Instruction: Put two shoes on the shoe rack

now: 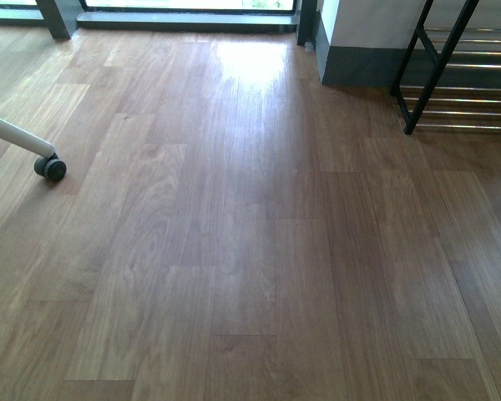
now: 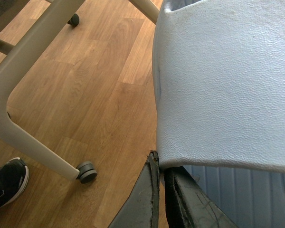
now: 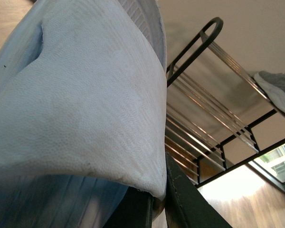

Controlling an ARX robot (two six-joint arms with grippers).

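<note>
In the left wrist view my left gripper (image 2: 160,164) is shut on the strap edge of a pale blue-white rubber slide (image 2: 228,80), held above the wood floor. In the right wrist view my right gripper (image 3: 157,192) is shut on the strap edge of the other slide (image 3: 76,109). Beyond it stands the shoe rack (image 3: 204,114), black frame with chrome bars, with a grey knit sneaker (image 3: 278,90) on one tier. In the front view the rack's end (image 1: 459,75) shows at the far right. Neither arm nor any shoe shows in the front view.
A white frame leg with a grey caster (image 1: 50,167) stands at the left of the wood floor (image 1: 234,234); it shows also in the left wrist view (image 2: 87,172). A person's black sneaker (image 2: 7,183) is beside it. A grey-based wall corner (image 1: 359,58) stands next to the rack.
</note>
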